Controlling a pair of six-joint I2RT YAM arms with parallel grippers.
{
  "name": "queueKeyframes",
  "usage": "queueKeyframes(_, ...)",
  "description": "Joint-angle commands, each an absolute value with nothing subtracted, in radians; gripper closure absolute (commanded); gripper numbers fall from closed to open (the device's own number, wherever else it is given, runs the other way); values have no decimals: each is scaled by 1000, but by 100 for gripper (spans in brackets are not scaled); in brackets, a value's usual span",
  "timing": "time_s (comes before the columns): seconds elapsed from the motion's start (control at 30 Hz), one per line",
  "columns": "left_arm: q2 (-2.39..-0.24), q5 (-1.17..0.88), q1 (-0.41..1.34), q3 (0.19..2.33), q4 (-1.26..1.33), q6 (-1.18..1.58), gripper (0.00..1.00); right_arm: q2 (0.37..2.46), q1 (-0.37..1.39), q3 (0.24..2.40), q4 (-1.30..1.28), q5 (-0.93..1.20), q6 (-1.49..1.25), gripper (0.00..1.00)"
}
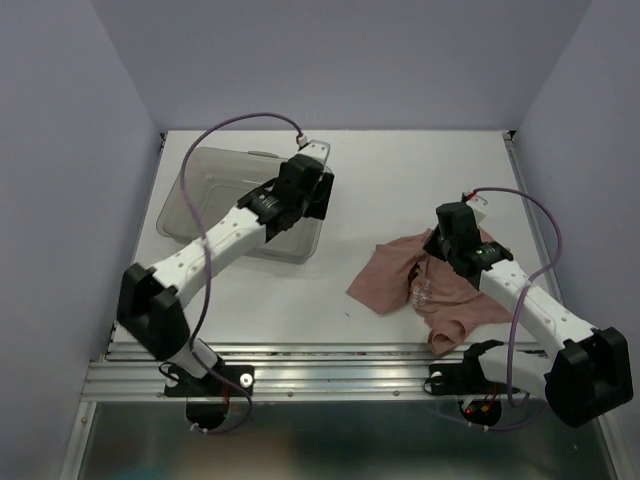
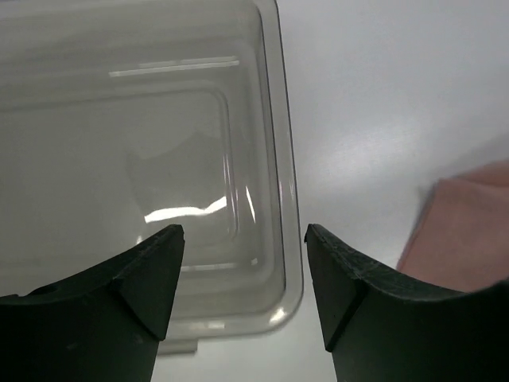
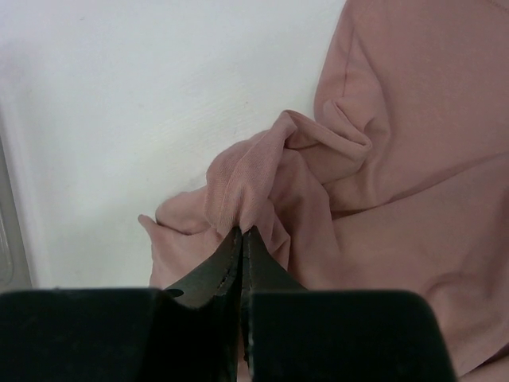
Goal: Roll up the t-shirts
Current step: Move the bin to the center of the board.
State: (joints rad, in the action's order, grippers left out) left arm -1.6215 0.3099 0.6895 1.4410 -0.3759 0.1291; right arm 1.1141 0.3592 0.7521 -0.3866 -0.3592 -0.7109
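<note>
T-shirt (image 3: 398,191) fold between right fingers (image 3: 211,278)

Bright overhead light, soft shadows on the white worktop (image 1: 400,180), white glare streaks on the clear grey plastic bin (image 2: 183,119), top view dimmer at six o'clock.

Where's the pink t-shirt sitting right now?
In the top view the t-shirt lies crumpled on the table, near-right, right of the clear bin, with the right pincer shut on a fold of it.
</note>
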Motion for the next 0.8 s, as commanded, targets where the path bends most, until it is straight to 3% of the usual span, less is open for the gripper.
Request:
queueKeyframes(0.0, -1360, 302, 770, 1149, -417, 328, 27, 1137, 350, 782, -380, -379, -700, 97)
queueKeyframes(0.13, -1119, 253, 871, 967, -420, 495, 29, 1184, 350, 793, -364, -365, -698, 96)
queueKeyframes(0.33, -1000, 221, 911, 781, -466, 708, 32, 1223, 350, 802, -336, -331, -706, 96)
queueKeyframes(0.5, -1054, 306, 913, 770, -499, 769, 32, 1232, 350, 802, -324, -311, -706, 96)
queueKeyframes(0.77, -1331, 429, 859, 842, -398, 707, 32, 1171, 350, 778, -325, -313, -701, 94)
